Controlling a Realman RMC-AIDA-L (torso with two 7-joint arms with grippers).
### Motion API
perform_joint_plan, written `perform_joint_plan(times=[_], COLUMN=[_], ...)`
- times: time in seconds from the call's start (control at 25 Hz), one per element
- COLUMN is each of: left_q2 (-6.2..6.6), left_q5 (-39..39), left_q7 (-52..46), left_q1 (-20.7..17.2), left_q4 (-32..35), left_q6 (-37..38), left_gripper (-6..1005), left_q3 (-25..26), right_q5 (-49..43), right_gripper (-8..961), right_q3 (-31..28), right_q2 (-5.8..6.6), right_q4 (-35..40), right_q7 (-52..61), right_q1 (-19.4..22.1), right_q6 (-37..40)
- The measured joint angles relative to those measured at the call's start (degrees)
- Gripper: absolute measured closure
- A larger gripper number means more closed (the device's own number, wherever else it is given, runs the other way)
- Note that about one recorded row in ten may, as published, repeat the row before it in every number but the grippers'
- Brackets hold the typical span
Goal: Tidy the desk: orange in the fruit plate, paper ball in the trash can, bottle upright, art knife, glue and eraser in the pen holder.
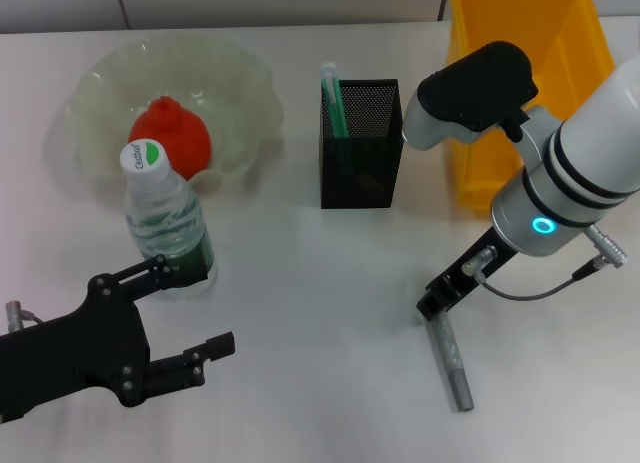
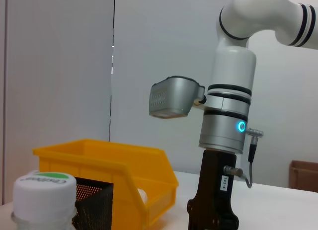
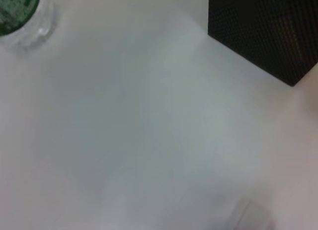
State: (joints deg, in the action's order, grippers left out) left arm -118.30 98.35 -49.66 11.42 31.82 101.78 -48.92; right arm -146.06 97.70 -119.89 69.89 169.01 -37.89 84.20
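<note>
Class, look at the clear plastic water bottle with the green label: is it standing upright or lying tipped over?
Upright. The clear plastic water bottle stands on its base on the desk, its white cap pointing up toward the head camera, in front of the ruffled pale-green bowl.

The only readable wording sits on the white cap point(image 1: 146, 156) of the bottle point(image 1: 166, 223): a green oval logo with a script word that looks like "Cestbon", though the letters are too small to be sure. In the left wrist view the same cap point(image 2: 44, 186) shows the green logo edge-on, unreadable. A small white sticker point(image 2: 224, 182) on the black body of the right gripper point(image 1: 436, 301), at about 5 o'clock in that view, carries tiny printed digits that cannot be made out.
</note>
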Motion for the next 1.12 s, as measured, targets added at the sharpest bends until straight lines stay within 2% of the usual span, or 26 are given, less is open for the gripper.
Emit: perform_joint_plan(times=[0.2,0.44,0.64,0.8,0.96,1.12], left_q2=[0.0,0.0,0.0,0.0,0.0,0.0], left_q5=[0.0,0.0,0.0,0.0,0.0,0.0], left_q7=[0.0,0.0,0.0,0.0,0.0,0.0], left_q1=[0.0,0.0,0.0,0.0,0.0,0.0], left_q4=[0.0,0.0,0.0,0.1,0.1,0.0], left_q6=[0.0,0.1,0.1,0.1,0.1,0.1], left_gripper=[219,219,218,218,218,218], left_q3=[0.0,0.1,0.1,0.1,0.1,-0.2], right_q5=[0.1,0.1,0.1,0.1,1.7,10.9], right_gripper=[539,617,823,820,817,813], right_q3=[1.5,3.2,3.4,3.3,0.5,-8.4], right_q2=[0.0,0.0,0.0,0.16,0.37,0.28], right_q4=[-0.9,-0.4,-0.3,0.7,7.4,16.0], right_q7=[0.0,0.0,-0.4,-0.8,-3.6,-12.9], right_q1=[-0.5,-0.6,-0.7,-0.5,2.9,8.5], right_q6=[-0.4,-0.6,-0.5,-0.3,0.0,0.9])
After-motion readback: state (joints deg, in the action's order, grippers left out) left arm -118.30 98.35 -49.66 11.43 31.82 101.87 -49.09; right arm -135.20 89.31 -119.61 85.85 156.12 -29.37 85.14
